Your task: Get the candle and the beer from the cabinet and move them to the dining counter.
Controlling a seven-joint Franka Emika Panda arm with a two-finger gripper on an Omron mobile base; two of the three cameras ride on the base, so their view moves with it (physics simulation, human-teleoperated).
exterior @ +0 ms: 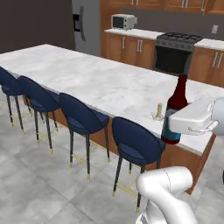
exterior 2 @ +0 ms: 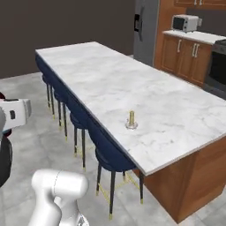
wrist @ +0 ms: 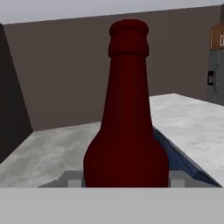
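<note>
Beer point(exterior: 176, 105) rides upright in the gripper point(exterior: 186, 120), whose jaws are clamped on the bottle's body, the blue label showing just below the hand and the neck rising clear above it. In the left base view the bottle hangs at the near edge of the counter point(exterior: 87, 78), over its chair-side rim and close to the candle point(exterior: 159, 111), which already stands on the marble near the near end. The hand view looks straight up the dark red-brown neck, with the counter stretching away behind. Glass like this is probably rigid, smooth and fairly heavy for its size, so it could slip in a loose pinch and would likely break if dropped on stone or tile; the wide body is the sound place to grip, as here, rather than the narrow neck. Set down tilted, a tall narrow bottle may topple, and the candle nearby looks light enough to be knocked over. The marble is flat, hard and bare apart from the candle, with plenty of free space. Blue chairs point(exterior: 83, 116) line the near side; a stove point(exterior: 175, 52), microwave point(exterior: 122, 21) and fridge point(exterior: 87, 24) stand along the far wall, above a grey tiled floor point(exterior: 39, 183).
</note>
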